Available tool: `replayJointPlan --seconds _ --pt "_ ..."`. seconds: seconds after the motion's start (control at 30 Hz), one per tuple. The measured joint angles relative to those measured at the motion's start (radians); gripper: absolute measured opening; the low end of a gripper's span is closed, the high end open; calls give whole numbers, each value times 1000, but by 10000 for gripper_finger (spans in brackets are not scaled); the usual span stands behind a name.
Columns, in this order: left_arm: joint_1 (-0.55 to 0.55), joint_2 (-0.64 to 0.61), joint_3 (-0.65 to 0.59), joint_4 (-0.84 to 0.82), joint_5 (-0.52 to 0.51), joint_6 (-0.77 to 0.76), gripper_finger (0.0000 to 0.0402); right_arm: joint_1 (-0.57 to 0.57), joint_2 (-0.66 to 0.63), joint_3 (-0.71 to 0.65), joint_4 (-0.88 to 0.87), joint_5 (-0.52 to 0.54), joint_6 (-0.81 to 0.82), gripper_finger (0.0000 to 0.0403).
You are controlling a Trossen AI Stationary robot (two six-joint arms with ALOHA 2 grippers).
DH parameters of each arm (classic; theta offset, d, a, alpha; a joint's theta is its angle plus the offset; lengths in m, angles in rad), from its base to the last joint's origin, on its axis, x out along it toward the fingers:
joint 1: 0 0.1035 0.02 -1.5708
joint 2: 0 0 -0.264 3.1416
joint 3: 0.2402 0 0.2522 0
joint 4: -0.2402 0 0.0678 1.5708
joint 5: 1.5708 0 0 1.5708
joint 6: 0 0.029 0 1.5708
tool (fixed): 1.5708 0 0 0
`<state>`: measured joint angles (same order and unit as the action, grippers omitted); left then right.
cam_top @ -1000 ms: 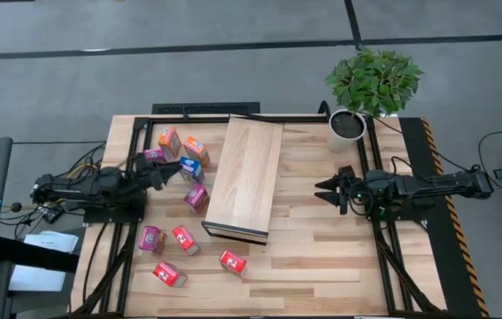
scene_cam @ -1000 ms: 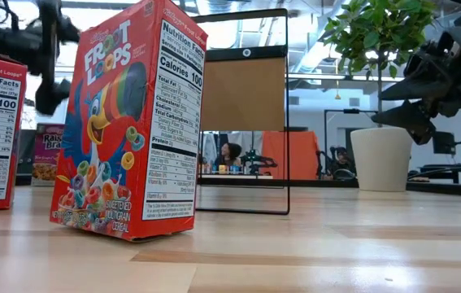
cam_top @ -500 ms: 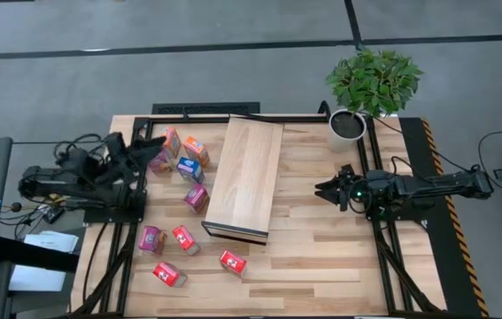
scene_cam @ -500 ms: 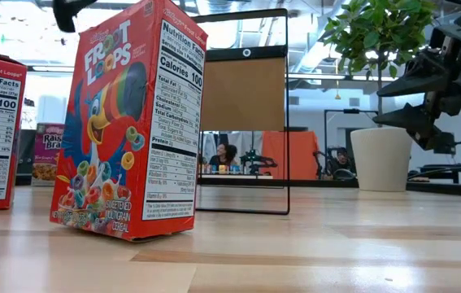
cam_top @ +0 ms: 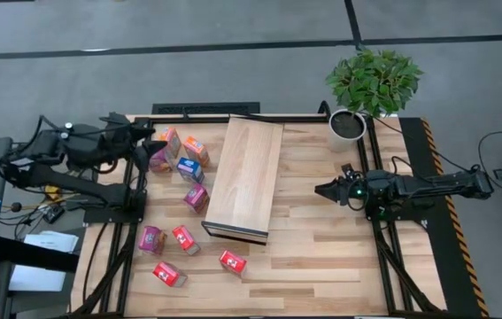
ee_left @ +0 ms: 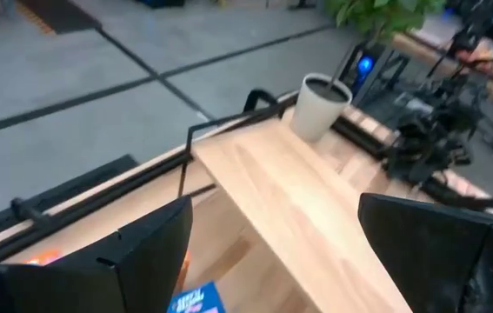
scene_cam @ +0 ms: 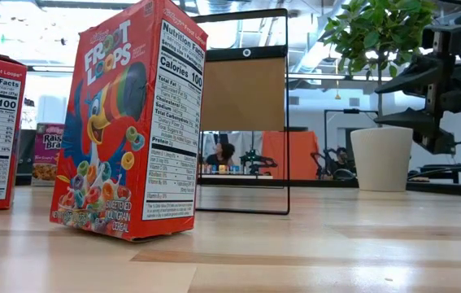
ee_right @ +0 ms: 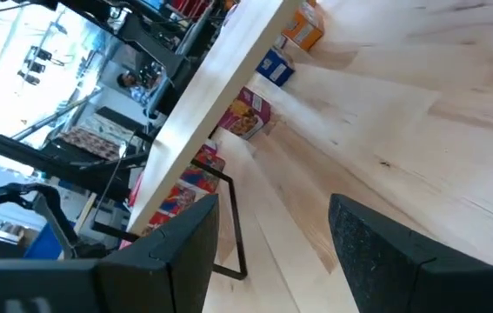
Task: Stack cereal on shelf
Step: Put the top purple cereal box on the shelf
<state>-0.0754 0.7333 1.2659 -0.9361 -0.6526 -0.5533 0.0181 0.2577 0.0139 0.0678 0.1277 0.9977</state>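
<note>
The left tool (cam_top: 144, 135) hangs over the far left corner of the bench (cam_top: 321, 257), its fingers (ee_left: 142, 252) spread wide with nothing between them. Just beside it lie the nearest cereal boxes: a magenta box (cam_top: 158, 158), an orange box (cam_top: 169, 140), a second orange box (cam_top: 196, 150) and a blue box (cam_top: 190, 167). Another magenta box (cam_top: 196, 197) rests against the left edge of the shelf (cam_top: 246, 177), which stands raised on black wire legs over the middle of the bench with nothing on its top. Toward the near left corner sit one more magenta box (cam_top: 150, 239) and three red boxes (cam_top: 185, 238), (cam_top: 169, 275), (cam_top: 232, 262). The right tool (cam_top: 326, 190) waits over the right half of the bench, well apart from the shelf, its fingers (ee_right: 385, 252) also spread and empty. A potted plant (cam_top: 370, 89) stands at the far right corner.
</note>
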Motion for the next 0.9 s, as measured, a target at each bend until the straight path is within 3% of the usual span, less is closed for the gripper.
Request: replayJointPlan --seconds 0.17,0.33,0.5,0.63,0.73,0.9 --pt "29 28 47 -69 108 -27 321 -1 0 1 1 91 3 244" --pt "73 24 79 -86 191 -35 321 -2 0 1 -10 91 41 244" --pt "110 23 127 -122 202 -35 321 -7 0 3 -13 70 51 244" --pt "137 27 140 -128 232 -35 321 -7 0 1 185 40 44 244" --pt "159 45 152 -165 276 -35 321 -5 0 40 350 39 -43 245" --pt "215 111 190 -283 352 -34 321 -5 27 239 300 42 -274 245"
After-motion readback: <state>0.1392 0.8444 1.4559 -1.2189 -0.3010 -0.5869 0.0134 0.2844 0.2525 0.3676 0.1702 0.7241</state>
